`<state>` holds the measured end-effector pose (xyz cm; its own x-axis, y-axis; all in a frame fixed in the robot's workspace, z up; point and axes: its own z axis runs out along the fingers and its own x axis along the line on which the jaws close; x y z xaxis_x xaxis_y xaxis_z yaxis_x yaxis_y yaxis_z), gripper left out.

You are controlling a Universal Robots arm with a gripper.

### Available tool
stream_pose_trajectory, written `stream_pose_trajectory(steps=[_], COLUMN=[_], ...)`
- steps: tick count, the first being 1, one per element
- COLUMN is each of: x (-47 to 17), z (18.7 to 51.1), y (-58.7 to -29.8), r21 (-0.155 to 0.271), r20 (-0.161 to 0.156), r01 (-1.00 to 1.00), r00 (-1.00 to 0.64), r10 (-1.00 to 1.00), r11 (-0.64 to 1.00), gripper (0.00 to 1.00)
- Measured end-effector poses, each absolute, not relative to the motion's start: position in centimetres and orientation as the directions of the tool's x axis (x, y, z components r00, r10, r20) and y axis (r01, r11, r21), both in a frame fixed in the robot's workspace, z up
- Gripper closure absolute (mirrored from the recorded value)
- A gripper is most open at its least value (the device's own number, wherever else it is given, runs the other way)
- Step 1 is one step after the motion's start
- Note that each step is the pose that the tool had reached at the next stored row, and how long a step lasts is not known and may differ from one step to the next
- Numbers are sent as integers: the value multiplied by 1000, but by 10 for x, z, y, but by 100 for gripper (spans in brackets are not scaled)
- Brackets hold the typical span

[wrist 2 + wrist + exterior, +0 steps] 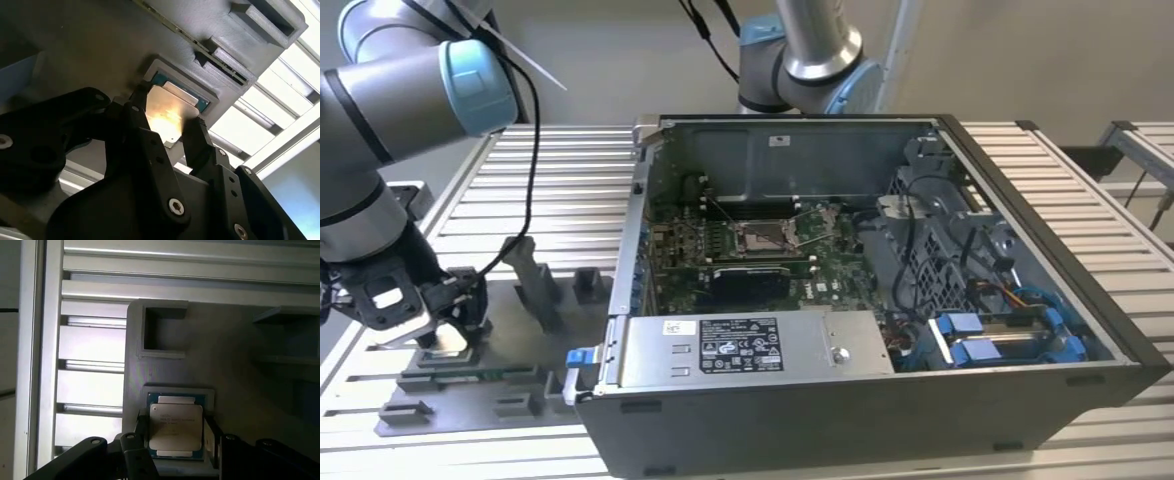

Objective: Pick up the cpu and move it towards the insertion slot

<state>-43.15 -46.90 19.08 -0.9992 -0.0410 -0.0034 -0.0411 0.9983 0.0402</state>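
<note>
First wrist view: the cpu (176, 427) lies flat, metal top up, in a square pocket (175, 389) of a grey holder plate (235, 355). The pocket rim fits it closely, probably to keep the chip square and in a known spot for the grasp. It looks seated, not yet lifted.

The gripper (176, 434) straddles it. Its fingers (141, 427) stand against two opposite edges, with no gap visible in both wrist views. I read that as clamped on the cpu. Holding it by the edges leaves top and underside untouched.

Exterior view: the holder sits on the slatted table (560, 170), at the exterior view's left of the computer case (854, 410). The insertion slot (763, 237) lies inside the case, facing up, well apart from the cpu.
</note>
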Motion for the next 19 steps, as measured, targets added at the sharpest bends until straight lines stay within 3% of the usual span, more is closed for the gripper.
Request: stream_pose_trajectory(steps=[19], x=[-430], z=[269], y=[-469], r21=[41], r20=[-3], r01=[-41], r00=[-999], r10=[-41], r11=[998], gripper=[100])
